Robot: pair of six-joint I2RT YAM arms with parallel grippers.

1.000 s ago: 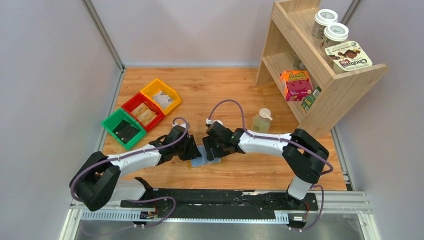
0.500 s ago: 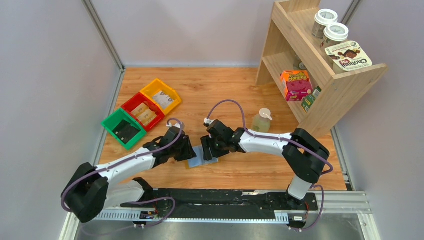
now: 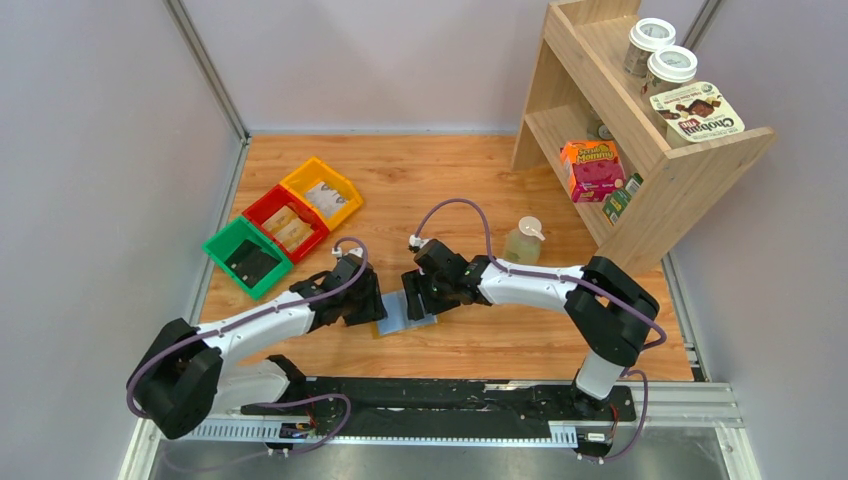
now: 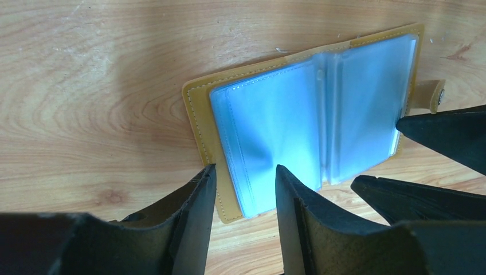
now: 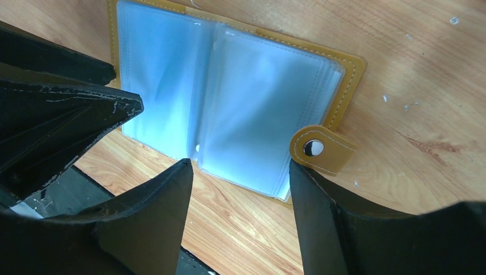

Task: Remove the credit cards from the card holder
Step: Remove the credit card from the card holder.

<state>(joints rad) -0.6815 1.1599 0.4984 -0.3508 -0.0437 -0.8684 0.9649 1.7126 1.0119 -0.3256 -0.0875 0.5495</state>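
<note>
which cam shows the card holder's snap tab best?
Right wrist: snap tab is close, whole, stud visible. Left wrist shows it small at the frame's right side. Top external: card holder mostly covered by the arms; tab not discernible.

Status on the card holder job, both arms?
Left gripper open over card holder edge, empty. Right gripper open by the snap tab, empty. No credit cards visible in the clear sleeves. Nothing in the way.
</note>
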